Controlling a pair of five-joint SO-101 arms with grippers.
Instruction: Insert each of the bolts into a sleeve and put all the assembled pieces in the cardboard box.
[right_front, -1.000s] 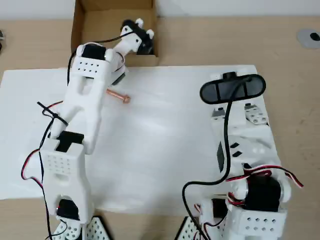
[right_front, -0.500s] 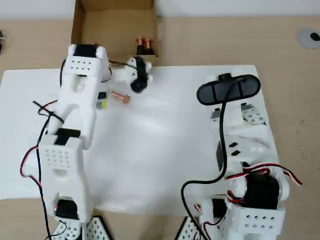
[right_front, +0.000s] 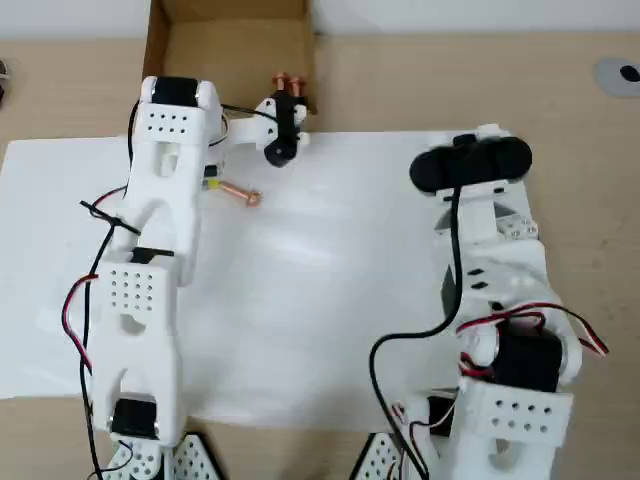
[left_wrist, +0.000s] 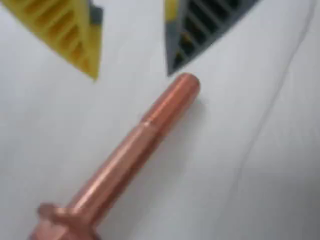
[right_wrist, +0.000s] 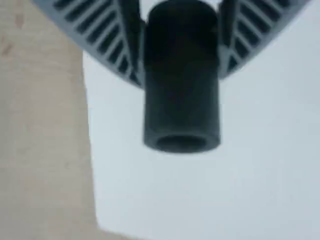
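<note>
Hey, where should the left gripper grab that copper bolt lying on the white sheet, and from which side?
Probably the smooth shank of the bolt, nearer its flanged head, coming straight down with the left gripper open and straddling it. It lies flat on the white sheet, and that leaves the plain tip free for the sleeve in the right gripper.

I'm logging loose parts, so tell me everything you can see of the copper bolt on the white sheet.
The copper bolt looks like smooth metal: a round shank with a faint step partway along and a flanged head. It lies flat on the white sheet, bare of any sleeve, its plain end by the open left claw.
</note>
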